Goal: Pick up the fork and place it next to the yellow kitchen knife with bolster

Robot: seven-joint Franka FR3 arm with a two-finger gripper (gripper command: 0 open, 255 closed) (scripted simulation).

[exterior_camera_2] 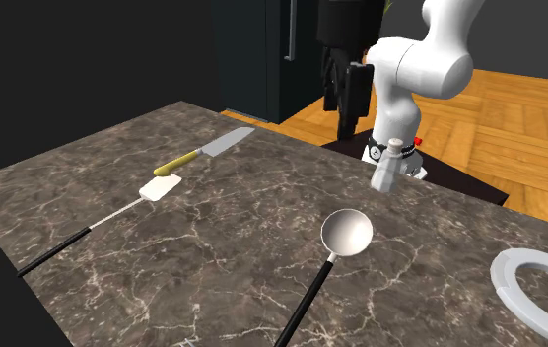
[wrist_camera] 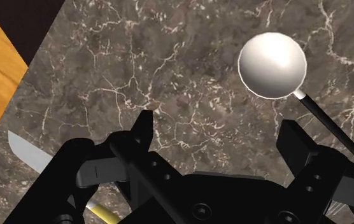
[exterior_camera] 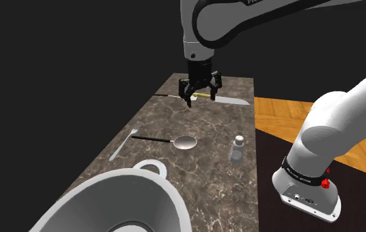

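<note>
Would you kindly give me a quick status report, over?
Pincer open, empty, over bare counter between the yellow-handled knife and the ladle. Fork flat on the counter, untouched. Ladle handle close beside it.

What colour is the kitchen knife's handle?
Yellow; the knife handle shows best in the second exterior view.

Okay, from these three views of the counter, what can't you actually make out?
Shoulder view: the gripper stands in front of the knife, covering part of its handle, and of the spatula, covering its head.
Wrist view: the gripper's own body hides part of the knife's blade and the handle end of the spoon; the bottom edge cuts the knife's handle.
Second exterior view: the bottom edge cuts the spoon's handle. The right edge cuts the white pot, and its inside is unseen.
</note>
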